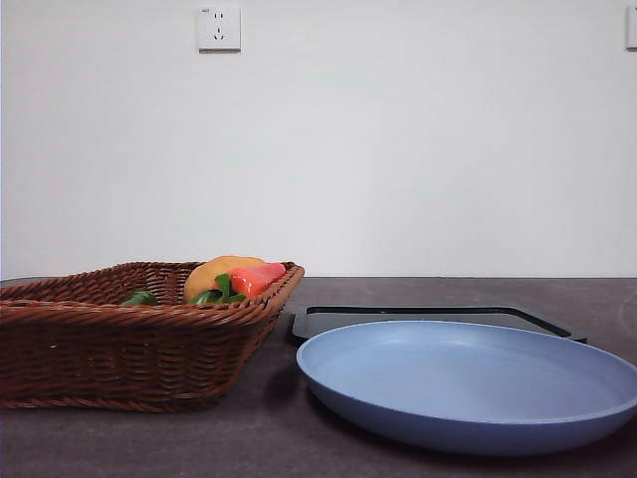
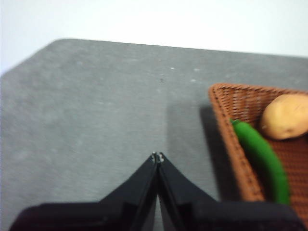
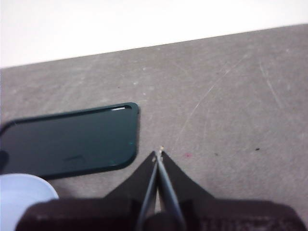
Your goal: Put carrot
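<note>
Carrot (image 1: 257,278) in wicker basket (image 1: 119,349)

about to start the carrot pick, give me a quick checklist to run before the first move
1. Carrot located: ok, in the wicker basket, against the potato.
2. Carrot free to grasp: cannot tell, only its top shows over the rim, with green leaves in front.
3. Left claw ready: not ok, shut, over bare table beside the basket; open it first.
4. Right claw ready: not ok for picking, shut, near the black tray.
5. Landing spots: ok, nothing seen on the blue plate or black tray.
6. Green vegetable in the way: cannot tell.
</note>
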### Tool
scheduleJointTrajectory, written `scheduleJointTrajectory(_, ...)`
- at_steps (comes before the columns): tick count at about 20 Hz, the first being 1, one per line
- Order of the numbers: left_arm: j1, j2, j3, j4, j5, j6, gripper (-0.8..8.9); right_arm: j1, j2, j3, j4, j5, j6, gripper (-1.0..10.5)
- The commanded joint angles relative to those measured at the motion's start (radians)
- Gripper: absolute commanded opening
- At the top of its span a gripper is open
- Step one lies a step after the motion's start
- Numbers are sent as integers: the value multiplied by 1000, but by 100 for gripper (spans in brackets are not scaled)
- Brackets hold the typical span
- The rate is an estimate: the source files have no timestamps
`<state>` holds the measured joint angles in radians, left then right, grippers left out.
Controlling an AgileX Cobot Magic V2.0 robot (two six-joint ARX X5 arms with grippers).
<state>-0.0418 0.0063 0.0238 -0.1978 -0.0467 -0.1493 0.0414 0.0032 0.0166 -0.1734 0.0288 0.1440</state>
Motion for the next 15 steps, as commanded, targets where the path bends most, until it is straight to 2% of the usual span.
scheduleJointTrajectory(1, 2, -5, -10, 10, 56, -176, 8, 1, -3, -8, 16, -2, 211, 4)
scheduleJointTrajectory(4, 2, -5, -10, 14, 143, -248, 8, 1, -3, -8, 16, -2, 388, 4)
scheduleJointTrajectory(7, 2, -5, -10, 31, 213, -249, 8, 1, -3, -8, 16, -6, 511, 3)
scheduleJointTrajectory(9, 2, -5, -10, 34, 249, -249, 8, 1, -3, -8, 16, -17, 529, 3)
scheduleJointTrajectory(15, 2, 4, 6, 23, 288, -278, 7, 1, 5, 1, 14, -166, 517, 3)
